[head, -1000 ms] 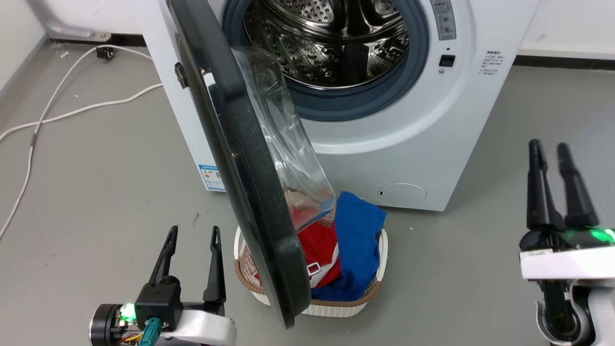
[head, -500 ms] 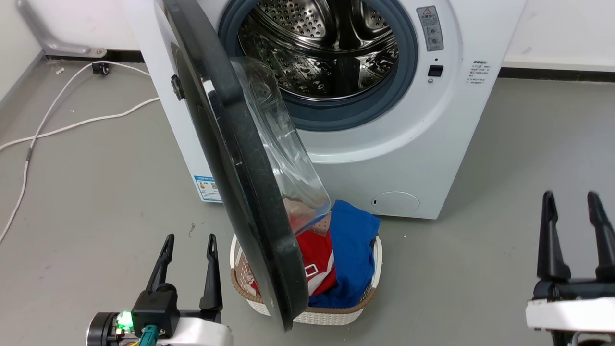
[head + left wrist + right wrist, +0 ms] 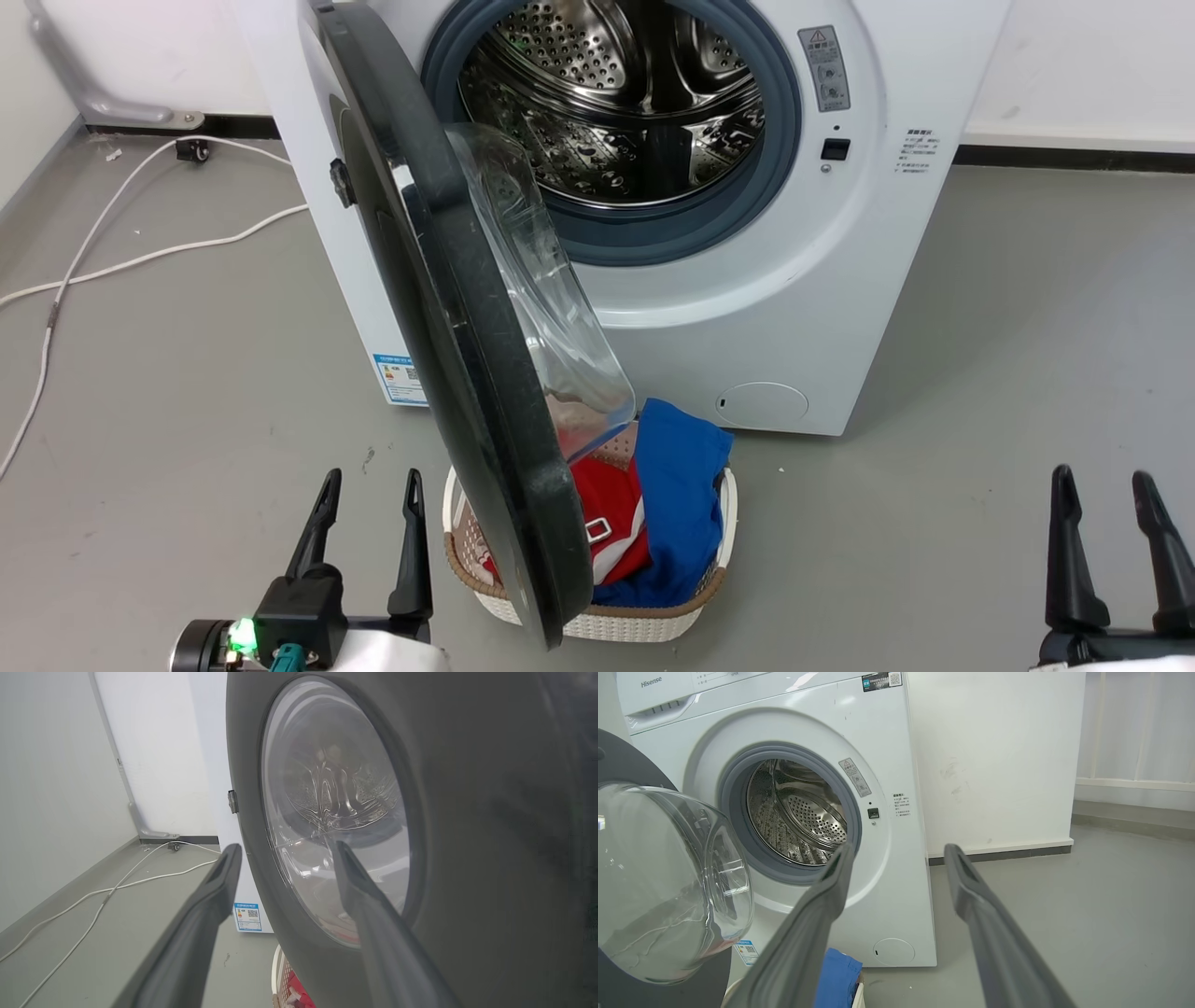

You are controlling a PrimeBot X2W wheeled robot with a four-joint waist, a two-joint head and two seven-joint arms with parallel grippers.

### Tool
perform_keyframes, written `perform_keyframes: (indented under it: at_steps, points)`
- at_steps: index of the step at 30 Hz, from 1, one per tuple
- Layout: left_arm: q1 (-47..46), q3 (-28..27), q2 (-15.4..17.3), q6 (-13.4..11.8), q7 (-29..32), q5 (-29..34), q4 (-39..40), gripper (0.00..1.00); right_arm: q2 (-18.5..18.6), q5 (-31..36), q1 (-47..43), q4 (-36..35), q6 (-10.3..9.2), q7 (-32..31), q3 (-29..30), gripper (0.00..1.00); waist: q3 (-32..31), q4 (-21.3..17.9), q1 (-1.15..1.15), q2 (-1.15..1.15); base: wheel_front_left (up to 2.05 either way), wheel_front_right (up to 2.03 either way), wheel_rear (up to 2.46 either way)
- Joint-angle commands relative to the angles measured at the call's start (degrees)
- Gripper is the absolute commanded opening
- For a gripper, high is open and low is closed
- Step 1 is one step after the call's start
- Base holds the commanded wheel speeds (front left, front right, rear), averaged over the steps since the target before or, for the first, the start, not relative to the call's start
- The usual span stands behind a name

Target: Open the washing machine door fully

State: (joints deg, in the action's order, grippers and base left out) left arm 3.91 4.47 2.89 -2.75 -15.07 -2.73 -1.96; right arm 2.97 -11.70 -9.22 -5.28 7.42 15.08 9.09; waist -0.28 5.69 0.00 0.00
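The white washing machine [image 3: 794, 308] stands ahead with its steel drum [image 3: 616, 103] exposed. The black washing machine door [image 3: 448, 308] is swung out on its left hinge, edge-on to the head view, and its clear glass bowl [image 3: 551, 317] bulges toward the drum. My left gripper [image 3: 372, 481] is open, low and just left of the door's free edge, not touching it. From the left wrist, the left gripper [image 3: 285, 849] faces the door's outer face [image 3: 467, 812]. My right gripper [image 3: 1102, 476] is open at the lower right, far from the machine [image 3: 887, 765], with the right gripper [image 3: 899, 851] holding nothing.
A white woven-look laundry basket [image 3: 616, 623] with red and blue clothes sits on the floor under the door's lower edge. A white cable [image 3: 140, 257] trails across the grey floor at the left. Walls stand behind the machine and at the far left.
The head camera has shifted, moving the whole picture down slightly. My right gripper has drawn back toward the lower right, away from the machine. The door's angle and my left gripper look unchanged.
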Motion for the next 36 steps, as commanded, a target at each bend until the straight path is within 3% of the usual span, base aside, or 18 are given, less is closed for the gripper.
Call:
perform_keyframes:
  at_steps: [1, 11, 22, 23, 24, 25, 36]
  points:
    - [0.60, -0.14, 0.01, 0.26, -0.16, -0.20, 0.02, 1.00, -0.16, -0.85, -1.13, 0.23, 0.13, 0.11, -0.11, 1.00, -0.11, -0.05, 0.00, 0.00, 0.00, 0.00, 0.00]
    - [1.24, 0.00, 0.00, 0.46, -0.16, -0.77, -0.32, 1.00, -0.15, -2.00, -3.90, 1.24, 0.13, 0.12, -0.95, 1.00, -0.51, -0.18, 0.00, 0.00, 0.00, 0.00, 0.00]
    - [1.04, -0.37, 0.00, -1.23, -0.16, -0.32, -1.36, 1.00, -0.15, -1.04, -3.74, 2.83, 0.13, 0.12, -1.49, 1.00, -0.53, -0.09, 0.00, 0.00, 0.00, 0.00, 0.00]
    - [0.96, -0.56, 0.01, -1.58, -0.16, -0.07, -1.37, 0.81, -0.15, -0.82, -3.63, 2.83, 0.13, 0.12, -1.58, 1.00, -0.53, -0.10, 0.00, 0.00, 0.00, 0.00, 0.00]
    - [0.81, -0.72, 0.01, -1.89, -0.16, 0.21, -1.25, 0.32, -0.15, -0.72, -3.53, 2.82, 0.13, 0.12, -1.69, 1.00, -0.54, -0.12, 0.00, 0.00, 0.00, 0.00, 0.00]
    - [0.75, -0.69, 0.00, -1.93, -0.16, 0.18, -1.20, 0.00, -0.15, -0.62, -3.45, 2.85, 0.13, 0.12, -1.74, 1.00, -0.55, -0.14, 0.00, 0.00, 0.00, 0.00, 0.00]
    - [-2.71, -3.97, 2.04, -2.72, -0.16, 2.30, 7.41, 0.00, -0.14, -1.96, -2.94, 3.27, 0.08, 0.12, -1.67, 1.00, -0.64, 0.21, 0.00, 0.00, 0.00, 0.00, 0.00]
